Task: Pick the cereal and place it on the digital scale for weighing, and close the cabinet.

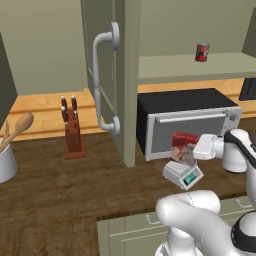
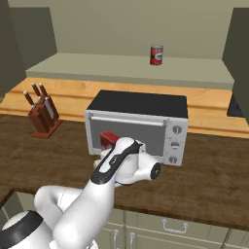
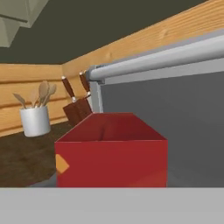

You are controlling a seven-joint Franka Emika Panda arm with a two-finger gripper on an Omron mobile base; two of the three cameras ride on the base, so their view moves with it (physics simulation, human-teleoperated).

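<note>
A simulated kitchen with a dark wooden counter (image 1: 60,185) running in front of a pale wood backsplash. The cereal (image 1: 184,147), a small upright red box with a whitish-pink picture on its front, stands on the digital scale (image 1: 182,174), a small white scale with a teal display on its sloped front. Both sit on the counter just in front of the black-and-silver microwave (image 1: 187,120). The robot's white arm reaches in from the right of the left base view, and its hand (image 1: 200,148) is right beside the box at its right edge; whether the fingers are apart or clamped on the box cannot be told, since the box and the wrist hide them. In the hand view, the red top and side of the box fill the lower middle, with the microwave's grey door and bar handle just behind it. The cabinet (image 1: 107,75), olive-grey with a pale curved bar handle, has its door standing open, swung out toward the viewer left of the microwave. On the cabinet's shelf above the microwave stands a small red can (image 1: 201,52). To the left on the counter are a knife block (image 1: 73,131) and, farther left, a white holder with wooden spoons (image 1: 7,150).
</note>
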